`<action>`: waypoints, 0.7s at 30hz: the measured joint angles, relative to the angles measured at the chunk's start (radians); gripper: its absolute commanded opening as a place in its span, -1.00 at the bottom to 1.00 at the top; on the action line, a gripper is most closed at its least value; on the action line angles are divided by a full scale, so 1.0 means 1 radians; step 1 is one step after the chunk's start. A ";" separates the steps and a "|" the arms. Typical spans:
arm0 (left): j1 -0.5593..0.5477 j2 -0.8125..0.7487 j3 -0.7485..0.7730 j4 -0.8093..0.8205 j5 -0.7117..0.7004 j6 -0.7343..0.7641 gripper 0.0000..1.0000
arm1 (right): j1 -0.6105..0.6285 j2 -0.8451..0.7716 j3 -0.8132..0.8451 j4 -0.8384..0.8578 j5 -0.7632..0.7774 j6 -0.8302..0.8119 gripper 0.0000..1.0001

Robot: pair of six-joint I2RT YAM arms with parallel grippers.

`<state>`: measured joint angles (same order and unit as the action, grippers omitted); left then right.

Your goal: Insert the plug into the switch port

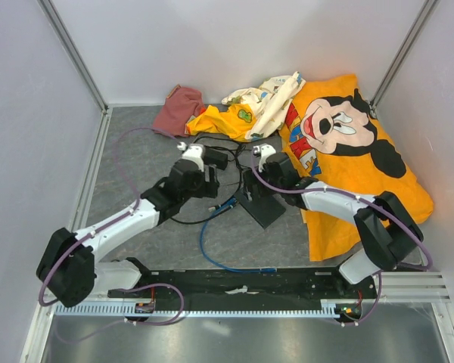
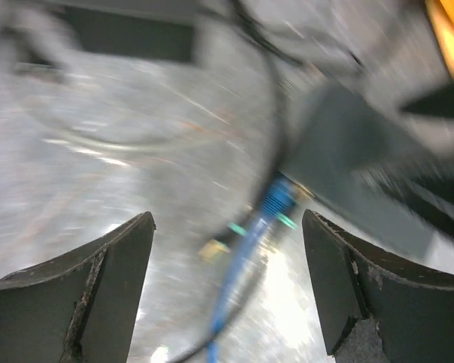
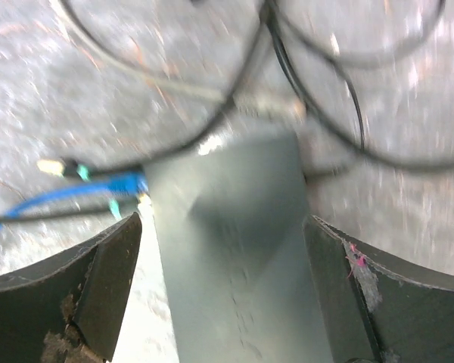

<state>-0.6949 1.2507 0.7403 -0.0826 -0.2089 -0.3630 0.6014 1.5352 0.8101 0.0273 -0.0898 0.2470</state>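
Your left gripper (image 2: pixel 227 219) is wide open and holds nothing. Its two dark fingers (image 2: pixel 98 295) stand well apart above the grey counter (image 1: pixel 178 246). In the gap between them you see the blue cable (image 2: pixel 238 268) running up to the plug (image 2: pixel 275 198), with no finger touching either one. The plug lies at the left side of the switch (image 1: pixel 262 206), the dark flat box in the middle of the counter between the two arms. In the left wrist view the plug's tip seems to meet the edge of the switch. That view is badly blurred, so you cannot tell from it whether the plug is seated in a port or only lying against the box.

Your right gripper (image 3: pixel 223 219) is also spread wide, with one finger (image 3: pixel 386 302) on each side of the switch. The box fills the gap, but neither finger is clearly pressing on it. In the right wrist view the plug shows at the switch's left edge, beside a small green-tipped connector (image 3: pixel 76 170).

Thin black cables (image 3: pixel 348 98) loop over the counter just beyond the switch. The blue cable curves from the plug toward the near edge. At the far right lies an orange cloth with a cartoon mouse (image 1: pixel 348 144). A cream printed cloth (image 1: pixel 265 98) and a maroon cloth (image 1: pixel 180 107) lie to its left.
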 measured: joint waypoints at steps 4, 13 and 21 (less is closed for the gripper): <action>0.105 -0.022 0.011 -0.031 -0.034 -0.051 0.68 | 0.052 0.070 0.097 0.012 0.064 -0.038 0.92; 0.137 0.045 0.094 -0.138 -0.045 -0.091 0.68 | 0.130 0.240 0.202 0.008 0.249 -0.025 0.96; 0.137 -0.053 0.189 -0.290 -0.052 -0.072 0.68 | 0.178 0.270 0.228 -0.053 0.457 0.005 0.96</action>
<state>-0.5575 1.1973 0.9291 -0.3729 -0.2607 -0.4347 0.7795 1.8057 1.0378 -0.0261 0.3668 0.2523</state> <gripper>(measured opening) 0.843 0.980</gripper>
